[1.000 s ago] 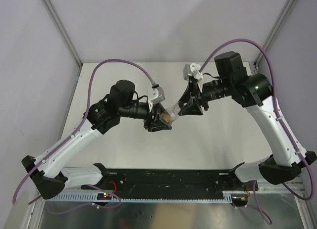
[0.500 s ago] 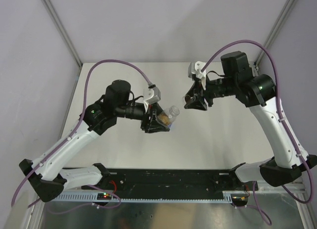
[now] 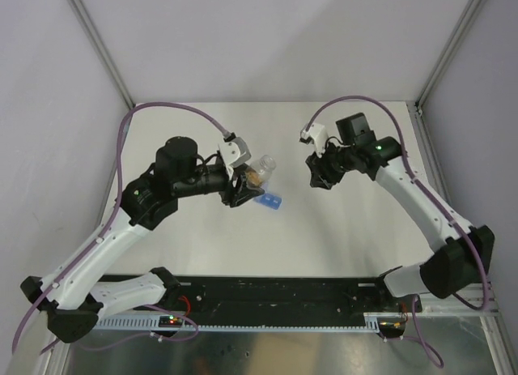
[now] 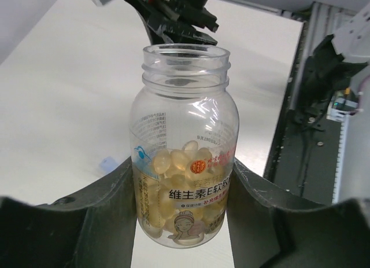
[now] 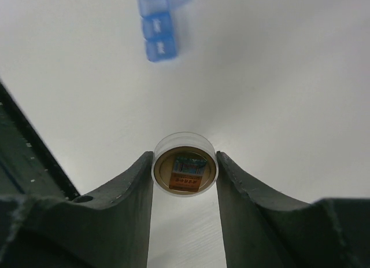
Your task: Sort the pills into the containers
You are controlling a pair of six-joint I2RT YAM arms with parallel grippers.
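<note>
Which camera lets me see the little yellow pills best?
The left wrist view: the pills sit close and sharp inside the open bottle. The top view shows only a tiny yellowish blur. The right wrist view shows none, just the cap and pill box.

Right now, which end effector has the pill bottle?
The left end effector: it grips the uncapped bottle, with pills inside. The right end effector holds only the cap.

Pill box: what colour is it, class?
The pill box is light blue, best seen in the right wrist view.
</note>
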